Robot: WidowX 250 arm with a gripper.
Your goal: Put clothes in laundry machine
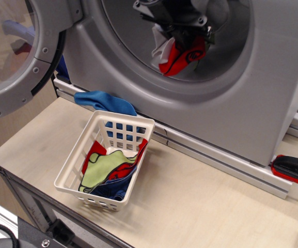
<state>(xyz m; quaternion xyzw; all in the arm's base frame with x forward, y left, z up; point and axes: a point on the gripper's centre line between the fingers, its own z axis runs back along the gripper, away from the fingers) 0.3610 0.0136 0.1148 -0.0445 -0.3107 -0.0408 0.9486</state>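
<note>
My black gripper [184,37] is inside the round drum mouth of the grey laundry machine [252,98], shut on a hanging bunch of clothes: a red garment with a black logo [182,59] and a white-grey piece [161,46]. More clothes lie in the white lattice basket [106,159] on the table: a light green one [103,166], red and navy ones under it. A blue garment [103,101] lies draped behind the basket against the machine's foot. The machine's round glass door [14,51] stands open at the left.
The basket stands on a pale wooden table [200,206] below the drum mouth. A red and black tool [294,169] lies at the right by the machine's rail. A metal rail [216,155] runs along the machine's base.
</note>
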